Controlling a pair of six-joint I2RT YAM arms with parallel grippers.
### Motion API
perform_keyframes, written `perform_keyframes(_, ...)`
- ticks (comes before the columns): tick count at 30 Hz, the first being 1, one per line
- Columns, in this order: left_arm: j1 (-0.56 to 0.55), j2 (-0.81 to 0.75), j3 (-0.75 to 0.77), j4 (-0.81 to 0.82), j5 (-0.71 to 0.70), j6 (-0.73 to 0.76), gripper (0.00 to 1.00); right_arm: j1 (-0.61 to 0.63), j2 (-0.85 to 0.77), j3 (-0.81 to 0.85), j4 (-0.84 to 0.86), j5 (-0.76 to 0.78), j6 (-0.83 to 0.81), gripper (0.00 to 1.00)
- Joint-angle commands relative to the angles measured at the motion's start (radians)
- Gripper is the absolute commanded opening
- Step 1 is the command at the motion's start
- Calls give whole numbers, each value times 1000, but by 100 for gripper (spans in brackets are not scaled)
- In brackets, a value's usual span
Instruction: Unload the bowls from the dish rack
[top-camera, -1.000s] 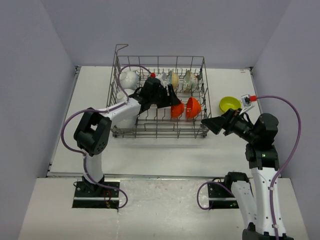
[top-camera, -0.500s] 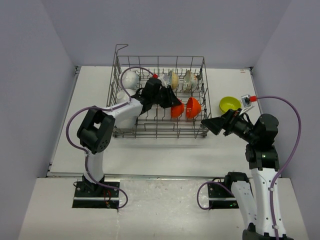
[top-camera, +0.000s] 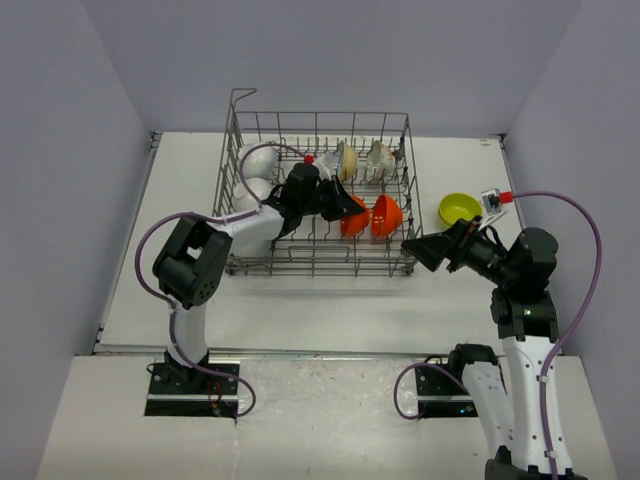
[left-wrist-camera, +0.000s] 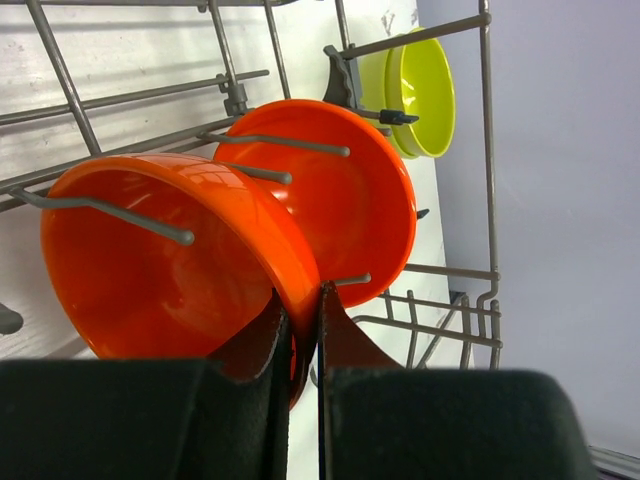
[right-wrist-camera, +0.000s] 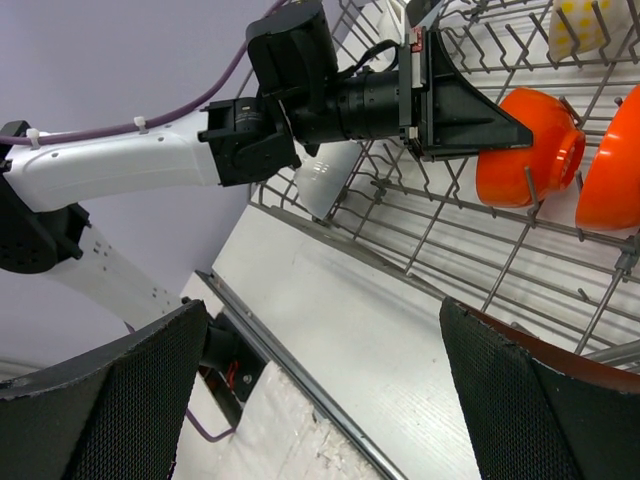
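The dish rack (top-camera: 318, 268) stands mid-table. In it are three white bowls (top-camera: 258, 160) at the left, two floral cream bowls (top-camera: 347, 158) at the back and two orange bowls on edge among the tines. My left gripper (top-camera: 345, 208) reaches into the rack. In the left wrist view it (left-wrist-camera: 303, 300) is shut on the rim of the nearer orange bowl (left-wrist-camera: 150, 270), with the second orange bowl (left-wrist-camera: 350, 200) just behind. A yellow-green bowl (top-camera: 458, 208) sits on the table right of the rack. My right gripper (top-camera: 420, 252) hovers open and empty off the rack's front right corner.
Upright tines and wires (left-wrist-camera: 120, 215) cross the held bowl's mouth. The rack's raised corner loop (top-camera: 240, 95) is at the back left. Grey walls close in the table on three sides. The right wrist view shows the table's front edge (right-wrist-camera: 290, 370) below the rack.
My left gripper's jaws have closed onto the orange bowl's rim, and that arm has edged a little further into the rack. The right arm has not moved.
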Motion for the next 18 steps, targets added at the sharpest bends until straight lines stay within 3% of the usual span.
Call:
perform_keyframes(1,17,-84,-24,120,-20,-1,0,2,4,6,40,-38,7,98)
perform_keyframes(18,53,-151,-139,585,113,-216,0,2,8,18,34,-32,0,98)
